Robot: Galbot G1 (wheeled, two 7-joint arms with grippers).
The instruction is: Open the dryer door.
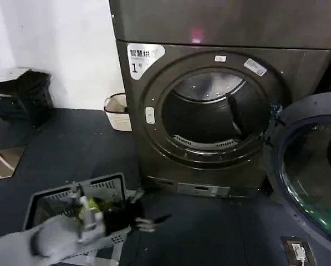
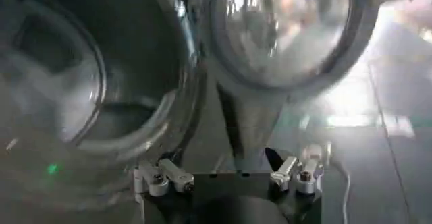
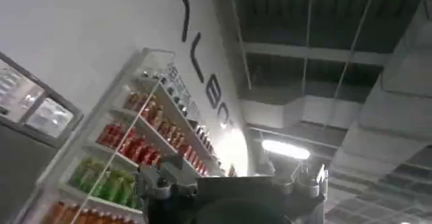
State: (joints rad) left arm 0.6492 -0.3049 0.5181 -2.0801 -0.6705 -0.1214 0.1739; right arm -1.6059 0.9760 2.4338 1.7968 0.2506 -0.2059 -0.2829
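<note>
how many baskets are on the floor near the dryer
2. A cream basket stands against the wall left of the dryer. A grey slatted basket sits on the floor in front, nearer the camera, partly behind the left tool. Others may be hidden.

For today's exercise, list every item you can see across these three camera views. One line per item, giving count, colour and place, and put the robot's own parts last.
dryer: one, dark grey-brown, centre of the head view, drum opening exposed.
dryer door: one, chrome rim with dark glass, swung wide open to the right of the opening.
sticker: one, white, marked "1", upper left of the dryer front.
basket: one, cream, on the floor by the wall, left of the dryer.
crate: one, grey mesh, on the floor at lower left.
shelves of bottles: one rack, red, green and orange, in the right wrist view.
left end effector: one, silver and black, low over the crate's right side.
right end effector: one, black and silver, pointing toward the ceiling.
</note>
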